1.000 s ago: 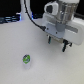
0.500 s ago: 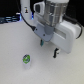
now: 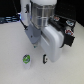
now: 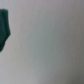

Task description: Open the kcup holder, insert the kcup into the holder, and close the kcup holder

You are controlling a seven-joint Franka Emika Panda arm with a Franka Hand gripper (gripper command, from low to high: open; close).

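1 kcup (image 3: 26,59) sits on the white table (image 3: 12,45), just beside the gripper (image 3: 44,59). The gripper's jaws are parted. 1 kcup holder (image 3: 66,29) stands behind the arm.

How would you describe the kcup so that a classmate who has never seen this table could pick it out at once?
Start at the big white robot arm filling the middle of the exterior view. Follow it down to the pale table below the arm. The kcup sits there, a tiny white pod with a green top, the only green thing on the table.
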